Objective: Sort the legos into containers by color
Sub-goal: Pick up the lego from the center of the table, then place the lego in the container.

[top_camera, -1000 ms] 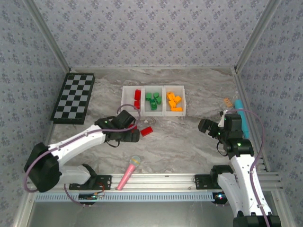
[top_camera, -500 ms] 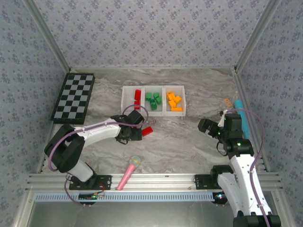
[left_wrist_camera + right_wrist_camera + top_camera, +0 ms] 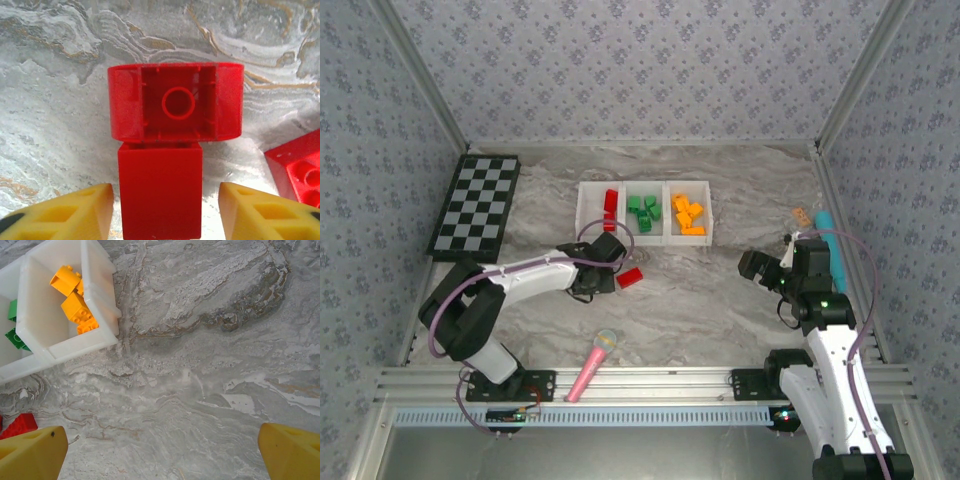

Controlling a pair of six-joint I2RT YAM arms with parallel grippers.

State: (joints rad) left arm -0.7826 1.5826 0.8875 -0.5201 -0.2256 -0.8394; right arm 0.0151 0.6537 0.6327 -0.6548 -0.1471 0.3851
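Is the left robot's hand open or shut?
Open. The left gripper has its fingers apart, a red brick untouched between them.

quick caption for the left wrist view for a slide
Left gripper open around a red lego on the marble table, a hollow red lego just beyond

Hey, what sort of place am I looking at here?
Probably a robot lab test cell: a marble-look table boxed in by wallpapered panels, an aluminum rail along its near edge, and a checkerboard.
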